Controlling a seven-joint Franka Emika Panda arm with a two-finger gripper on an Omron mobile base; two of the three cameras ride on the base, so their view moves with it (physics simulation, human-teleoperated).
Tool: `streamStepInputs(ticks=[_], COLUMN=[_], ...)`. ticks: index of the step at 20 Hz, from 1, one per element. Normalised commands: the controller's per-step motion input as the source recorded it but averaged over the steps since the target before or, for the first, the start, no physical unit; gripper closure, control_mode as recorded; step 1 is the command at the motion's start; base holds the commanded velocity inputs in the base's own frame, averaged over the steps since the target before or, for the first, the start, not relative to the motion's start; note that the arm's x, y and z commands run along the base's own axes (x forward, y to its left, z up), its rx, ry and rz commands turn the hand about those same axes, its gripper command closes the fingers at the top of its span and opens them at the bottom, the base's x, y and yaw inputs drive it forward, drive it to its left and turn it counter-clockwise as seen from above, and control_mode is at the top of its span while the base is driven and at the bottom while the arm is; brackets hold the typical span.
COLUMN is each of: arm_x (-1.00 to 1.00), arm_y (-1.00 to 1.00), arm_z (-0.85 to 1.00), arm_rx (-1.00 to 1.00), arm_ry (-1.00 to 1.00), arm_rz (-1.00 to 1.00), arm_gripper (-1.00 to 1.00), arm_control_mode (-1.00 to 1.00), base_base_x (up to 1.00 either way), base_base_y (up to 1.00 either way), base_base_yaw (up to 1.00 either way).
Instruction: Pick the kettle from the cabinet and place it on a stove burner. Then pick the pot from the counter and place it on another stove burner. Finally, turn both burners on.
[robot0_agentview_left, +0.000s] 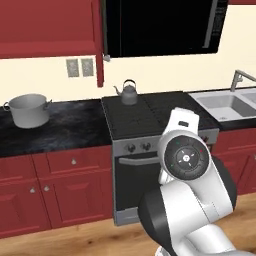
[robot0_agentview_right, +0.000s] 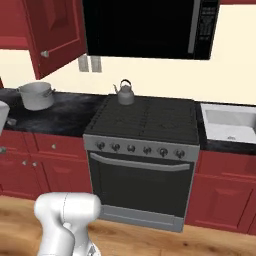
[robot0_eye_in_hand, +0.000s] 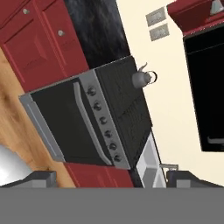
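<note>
Red-cabinet kitchen, cream wall, wood floor; black range set between dark counter runs. Gripper: in the hand view its two finger tips stand at the lower corners, far apart, jaws wide, nothing between them. Hand is rolled, so the range appears tilted, seen from off its front; the gripper is well apart from every task object.

Kettle stands upright on the rear-left of the stove burners, close to the back wall, spout toward the left in the left base view; black handle arched over the lid. Front grates are bare. Knob row runs across the silver front above the oven door.

Pot sits on the counter left of the range, near the wall, well apart from the kettle.

Cabinet door hangs open above the counter, round knob visible at its lower edge. Black microwave is mounted over the range. Sink with faucet lies to the right.
</note>
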Motion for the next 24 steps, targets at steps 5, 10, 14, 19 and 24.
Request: streamStepInputs(ticks=[5,10,14,19,24], arm_x=[0.0,0.0,0.0,0.0,0.0], arm_y=[0.0,0.0,0.0,0.0,0.0], arm_z=[0.0,0.0,0.0,0.0,0.0], arm_rx=[0.0,0.0,0.0,0.0,0.0], arm_ry=[0.0,0.0,0.0,0.0,0.0], arm_rz=[0.0,0.0,0.0,0.0,0.0], arm_gripper=[-1.0,-1.0,-1.0,-1.0,-1.0], arm_control_mode=[1.0,1.0,1.0,1.0,1.0], base_base_x=[-0.2,-0.11,0.03,0.27,0.54], base_base_y=[0.91,0.86,0.95,0.78,0.33], base_base_yaw=[-0.11,-0.1,-0.12,-0.12,-0.07])
